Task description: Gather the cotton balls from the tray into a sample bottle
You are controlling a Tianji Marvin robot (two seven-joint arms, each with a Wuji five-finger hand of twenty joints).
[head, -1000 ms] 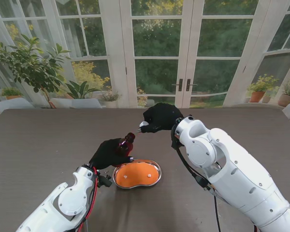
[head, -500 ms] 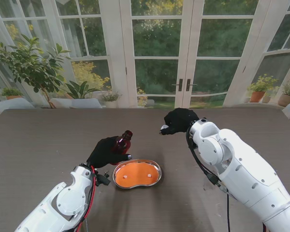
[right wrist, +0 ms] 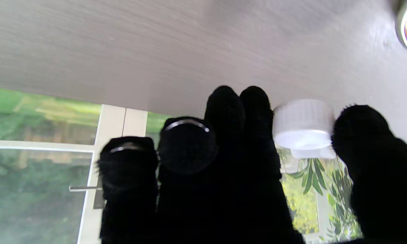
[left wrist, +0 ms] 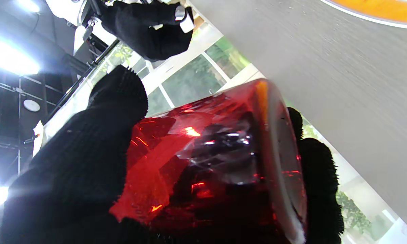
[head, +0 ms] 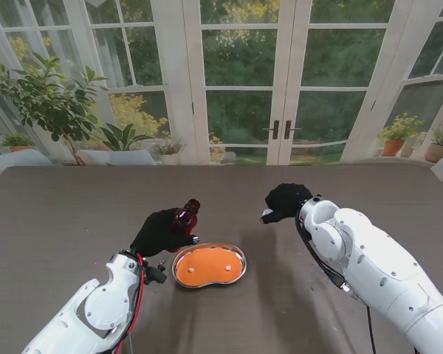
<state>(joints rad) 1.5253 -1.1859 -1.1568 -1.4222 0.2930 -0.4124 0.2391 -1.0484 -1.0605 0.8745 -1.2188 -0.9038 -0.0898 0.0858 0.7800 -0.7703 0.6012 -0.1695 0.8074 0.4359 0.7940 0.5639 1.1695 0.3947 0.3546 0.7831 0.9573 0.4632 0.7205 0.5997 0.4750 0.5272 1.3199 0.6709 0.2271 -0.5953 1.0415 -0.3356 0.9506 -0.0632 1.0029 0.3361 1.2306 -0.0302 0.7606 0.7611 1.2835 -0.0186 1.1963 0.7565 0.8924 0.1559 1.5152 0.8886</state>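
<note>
Left hand (head: 161,230) hiding bottle (head: 187,216) base

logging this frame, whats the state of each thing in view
bottle: uncapped, tilted, held off the table
cap: off the bottle, pinched in the right robot hand
tray: flat on the table, two cotton balls in it
left robot hand: shut on the bottle
right robot hand: shut on the cap

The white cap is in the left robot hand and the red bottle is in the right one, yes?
No, you swapped them. The stand view shows the left robot hand holding the red bottle, and the right wrist view shows the right robot hand pinching the white cap.
</note>
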